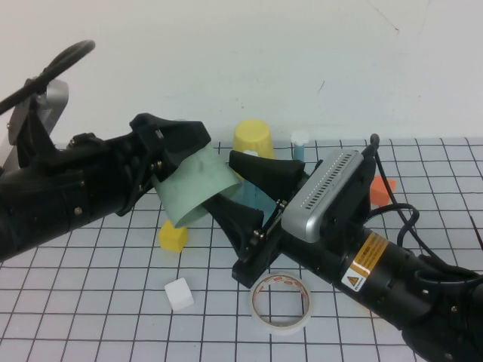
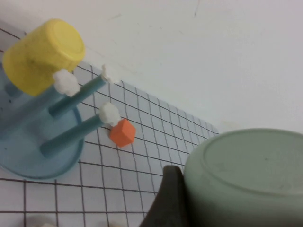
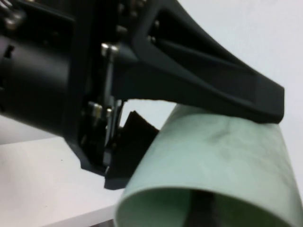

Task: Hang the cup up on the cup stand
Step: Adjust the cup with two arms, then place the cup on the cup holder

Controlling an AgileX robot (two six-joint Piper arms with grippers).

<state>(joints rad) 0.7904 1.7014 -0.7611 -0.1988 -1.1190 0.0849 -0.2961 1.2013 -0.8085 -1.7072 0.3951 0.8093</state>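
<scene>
We see the pale mint-green cup (image 1: 195, 185) held tilted in the air above the gridded table (image 1: 90, 286), between the two arms near the middle of the high view. The left gripper (image 1: 177, 154) reaches in from the left and grips the cup: in the left wrist view one dark finger (image 2: 168, 198) presses against the cup's side next to its closed base (image 2: 246, 175), and in the right wrist view another finger of that gripper (image 3: 208, 90) lies along the cup's wall, with the open mouth facing that camera. The right gripper (image 1: 245, 200) comes in from the right with its jaws spread wide, one finger (image 1: 264, 172) above and one (image 1: 240, 219) below, just beside the cup's lower edge; we cannot tell whether it touches the cup. Behind the grippers stands the blue cup stand (image 2: 33, 142), mostly hidden in the high view; a yellow cup (image 1: 253, 139) sits upside down on one of its pegs, and a bare peg with a white knob (image 1: 300, 139) shows to its right. On the table lie a yellow block (image 1: 173, 236), a white cube (image 1: 179, 294), a roll of clear tape (image 1: 279, 302) and an orange block (image 1: 379, 191).
</scene>
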